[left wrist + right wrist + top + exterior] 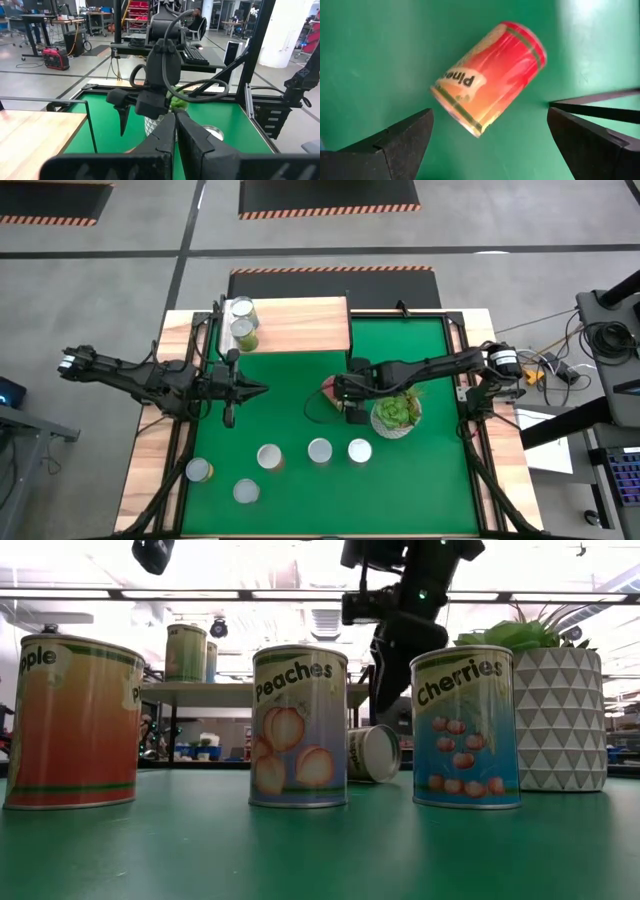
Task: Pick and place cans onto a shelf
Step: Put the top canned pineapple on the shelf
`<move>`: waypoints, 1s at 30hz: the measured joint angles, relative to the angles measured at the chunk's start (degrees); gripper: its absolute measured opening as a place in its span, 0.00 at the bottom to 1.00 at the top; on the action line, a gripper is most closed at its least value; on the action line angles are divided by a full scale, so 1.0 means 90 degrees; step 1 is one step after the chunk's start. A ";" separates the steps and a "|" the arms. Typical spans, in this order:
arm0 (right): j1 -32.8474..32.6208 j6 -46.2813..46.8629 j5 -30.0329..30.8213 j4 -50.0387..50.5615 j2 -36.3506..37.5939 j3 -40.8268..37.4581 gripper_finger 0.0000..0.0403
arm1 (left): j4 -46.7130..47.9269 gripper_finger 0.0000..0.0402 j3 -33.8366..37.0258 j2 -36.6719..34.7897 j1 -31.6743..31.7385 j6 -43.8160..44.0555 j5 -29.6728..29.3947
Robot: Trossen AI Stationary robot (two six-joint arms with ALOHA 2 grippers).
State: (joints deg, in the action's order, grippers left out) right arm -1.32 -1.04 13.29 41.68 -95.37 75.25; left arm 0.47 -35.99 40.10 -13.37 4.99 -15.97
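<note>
Red toppled can (pixel 487 77), perhaps "Pineapple", clearest in right-wrist.

A can (pixel 299 727) standing toward the front edge of the green mat (pixel 320 850) is showing the word "Peaches" across its label. The can (pixel 465 728) just beside the white pot (pixel 561 720) is reading "Cherries". The orange can (pixel 72 722) nearest the mat's left edge is showing the letters "pple" and, at its right edge, "Pi". The fallen red can (pixel 489 76), lying on its side on the mat, is showing "Pine", the rest curving out of sight.
</note>
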 joint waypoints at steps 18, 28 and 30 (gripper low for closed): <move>0.0000 -0.0724 0.0361 -0.0576 -0.0046 -0.0688 0.61 | 0.0000 0.00 0.0000 0.0000 0.0000 0.0000 0.0000; 0.0000 -0.0724 0.0363 -0.0833 -0.0046 -0.0796 0.10 | -0.0001 0.00 0.0001 0.0000 0.0000 0.0000 -0.0001; 0.0000 -0.0771 0.0363 -0.0876 -0.0046 -0.0797 0.04 | -0.0002 0.00 0.0000 0.0000 0.0000 0.0000 0.0000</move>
State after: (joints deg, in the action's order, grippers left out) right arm -1.32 -7.98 16.56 33.80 -95.79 68.07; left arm 0.45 -35.99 40.10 -13.37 4.99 -15.97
